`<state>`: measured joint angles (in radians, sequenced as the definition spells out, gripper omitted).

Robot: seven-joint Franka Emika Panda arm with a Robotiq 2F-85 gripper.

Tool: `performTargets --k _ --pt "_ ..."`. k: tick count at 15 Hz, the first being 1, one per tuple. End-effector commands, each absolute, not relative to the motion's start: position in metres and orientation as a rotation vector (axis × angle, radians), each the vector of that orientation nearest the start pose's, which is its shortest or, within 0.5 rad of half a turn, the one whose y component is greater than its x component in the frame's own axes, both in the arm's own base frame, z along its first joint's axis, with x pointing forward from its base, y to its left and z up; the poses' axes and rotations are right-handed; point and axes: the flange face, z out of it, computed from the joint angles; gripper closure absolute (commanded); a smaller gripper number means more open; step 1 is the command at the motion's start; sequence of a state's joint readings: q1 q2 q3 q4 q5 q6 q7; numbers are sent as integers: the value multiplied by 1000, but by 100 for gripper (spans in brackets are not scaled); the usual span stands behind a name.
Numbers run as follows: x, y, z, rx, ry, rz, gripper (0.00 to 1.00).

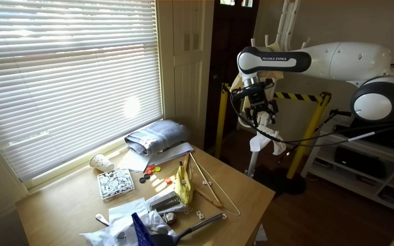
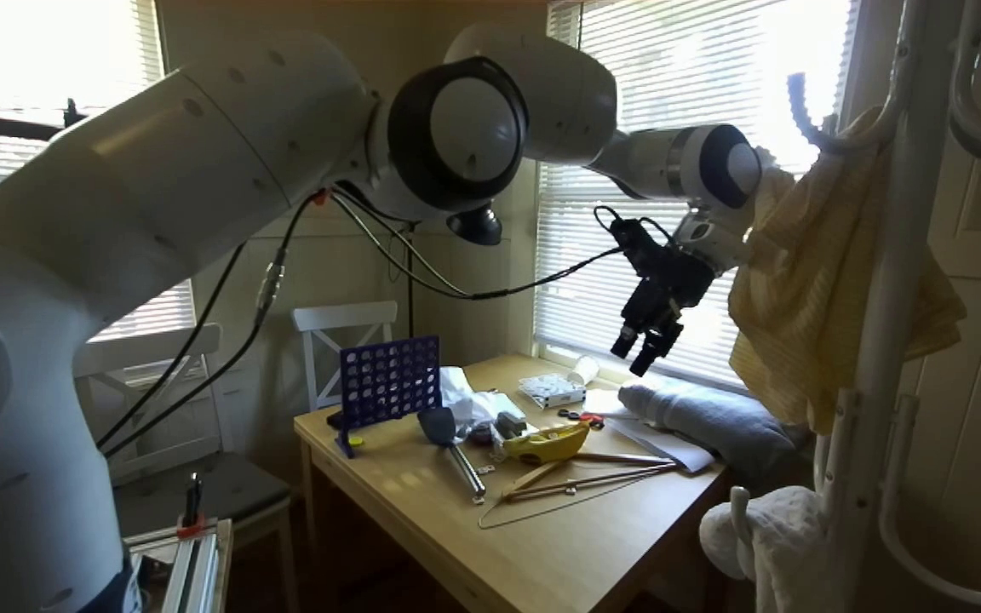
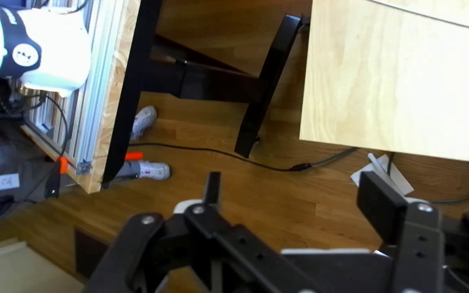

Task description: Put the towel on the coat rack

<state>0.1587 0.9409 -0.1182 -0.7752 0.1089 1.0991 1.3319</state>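
Note:
A pale yellow towel (image 2: 806, 289) hangs draped from an upper hook of the white coat rack (image 2: 892, 281). In an exterior view it shows partly behind the arm (image 1: 276, 74), with the rack's pole (image 1: 287, 24) above. A white cloth (image 2: 797, 536) hangs on a lower hook and also shows below the gripper (image 1: 268, 135). A folded grey-blue towel (image 1: 162, 135) lies on the table by the window, also seen in an exterior view (image 2: 703, 417). My gripper (image 1: 261, 117) points down beside the rack, open and empty (image 2: 635, 351). The wrist view shows nothing between the fingers (image 3: 290, 183).
The wooden table (image 1: 245, 184) holds hangers (image 1: 210, 184), a yellow banana-shaped item (image 1: 184, 189), a spatula (image 1: 200, 223), a blue game grid (image 2: 390, 381) and a tray of white pieces (image 1: 116, 183). Yellow barrier posts (image 1: 308, 136) and a white shelf (image 1: 357, 177) stand near the rack.

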Motion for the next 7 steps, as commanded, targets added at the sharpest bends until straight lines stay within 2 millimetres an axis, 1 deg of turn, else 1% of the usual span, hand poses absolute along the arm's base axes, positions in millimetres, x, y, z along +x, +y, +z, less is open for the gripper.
performTargets --k 1,2,4,5,6,7 --pt "694 125 365 -3022 1882 677 0" --pt "692 139 369 -3090 1834 620 0" --pt "691 158 381 -3212 1721 496 0" --pt "691 151 366 -3108 1814 586 0" --pt "690 160 369 -3130 1795 564 0" --pt "689 163 368 -3135 1792 563 0"
